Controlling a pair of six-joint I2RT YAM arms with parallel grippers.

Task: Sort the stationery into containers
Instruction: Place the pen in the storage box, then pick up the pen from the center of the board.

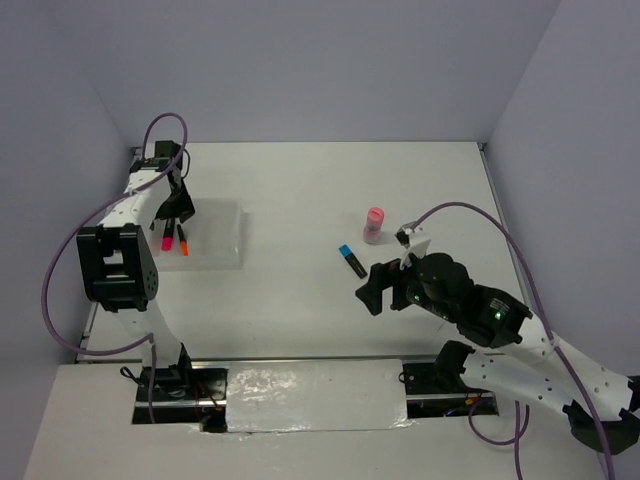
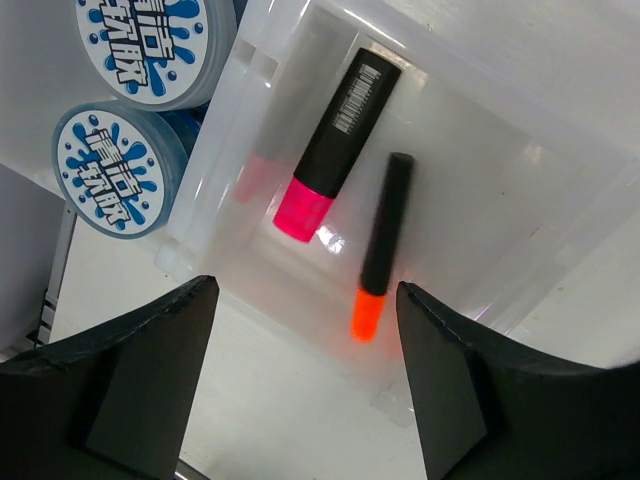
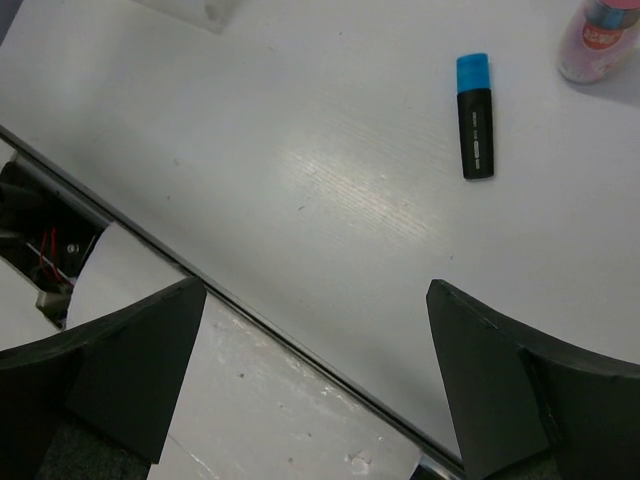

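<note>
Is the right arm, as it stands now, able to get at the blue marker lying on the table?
Probably yes. The blue marker lies alone on the table just ahead of the right arm, whose jaws stand wide open. Nothing lies between them; the pink tube stands apart.

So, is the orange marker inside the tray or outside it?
Inside. The orange marker lies in one compartment of the tray, beside the pink marker, apart from it. The left end effector stands open above.
</note>
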